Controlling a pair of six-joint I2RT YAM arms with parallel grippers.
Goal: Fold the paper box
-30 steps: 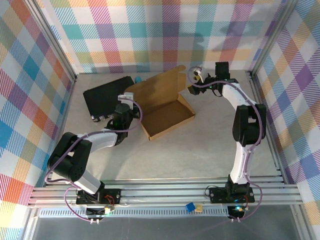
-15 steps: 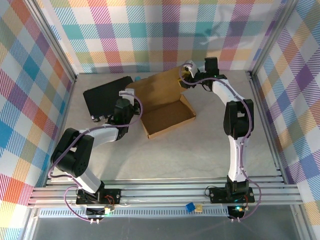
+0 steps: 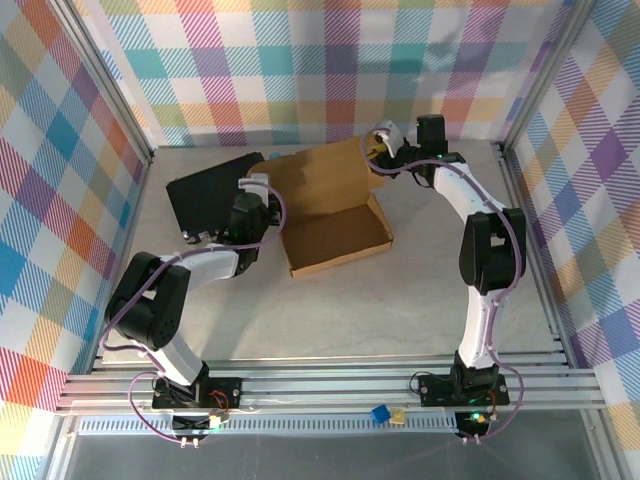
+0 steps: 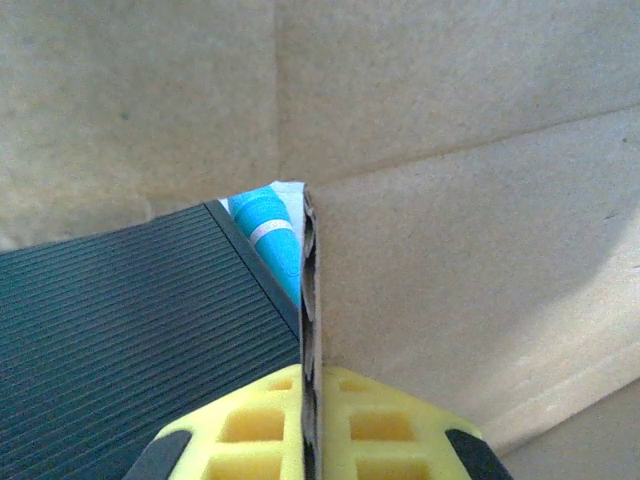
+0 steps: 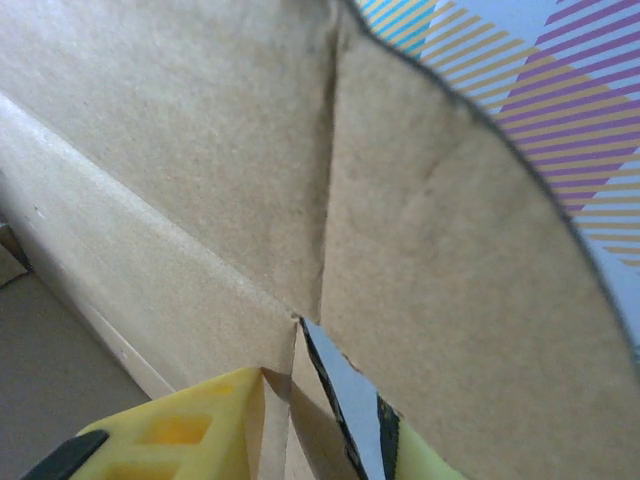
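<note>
Top external view: the paper box (image 3: 335,225) was seen lying open on the table (image 3: 350,310), its lid toward the far side. Its left edge was pinched tight in the left hand (image 3: 250,195). The lid's far flap was straddled by the right hand (image 3: 378,150), though a firm grip could not be confirmed. A loose hold there could let the lid spring back. Leftward room was judged hemmed by a black case (image 3: 205,200), with a blue object (image 3: 273,158) beyond.
</note>
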